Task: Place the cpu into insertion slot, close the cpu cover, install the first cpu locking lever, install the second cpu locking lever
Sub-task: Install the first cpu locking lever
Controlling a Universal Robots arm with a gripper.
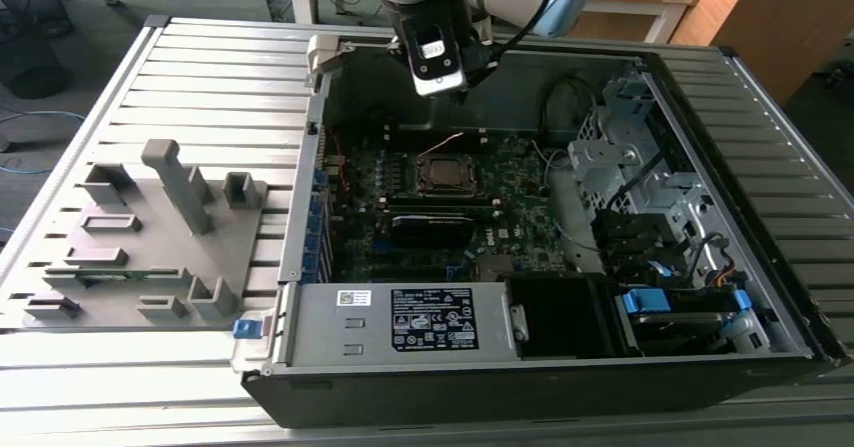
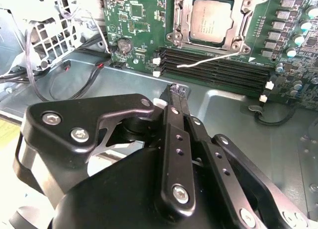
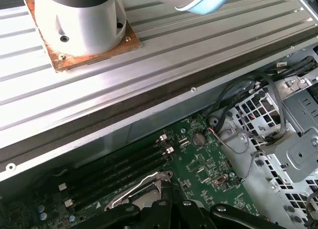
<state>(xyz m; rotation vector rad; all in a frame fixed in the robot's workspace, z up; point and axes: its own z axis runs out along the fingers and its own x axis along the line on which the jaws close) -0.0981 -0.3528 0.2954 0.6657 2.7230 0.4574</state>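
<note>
Cpu (image 2: 211,21) first: seated flat in the insertion slot (image 1: 424,173), out in the middle of the green motherboard (image 2: 144,20), with the cpu cover (image 2: 185,18) folded down around it and the dull metal top showing through the window. Right beside the socket, on the tool's side, a bank of black memory slots (image 2: 213,70) with a thin metal cpu locking lever sticking out over them, so sitting squarely between tool and socket. Tool (image 2: 175,90) hovering just past those slots over the bare grey case floor (image 2: 223,110), well apart from the cover, fingertips pressed together with nothing pinched between them. In the exterior view, same tool (image 1: 443,87) hanging over the far end of the open computer case (image 1: 320,157). On the other side of the socket, a long black card (image 1: 434,229), then the power supply box (image 1: 434,317) with its white label along the near edge. Over on the exterior view's right, a metal drive cage (image 1: 627,157) plus a tangle of black cables (image 2: 67,67), and a coin battery (image 3: 198,138) on the board near them. On the exterior view's left, a grey plastic fixture (image 1: 147,237) lying on the slatted bench (image 1: 214,67), just beside the case. Arm's round base (image 3: 82,20) standing on a plate on the bench, right behind the case wall.
</note>
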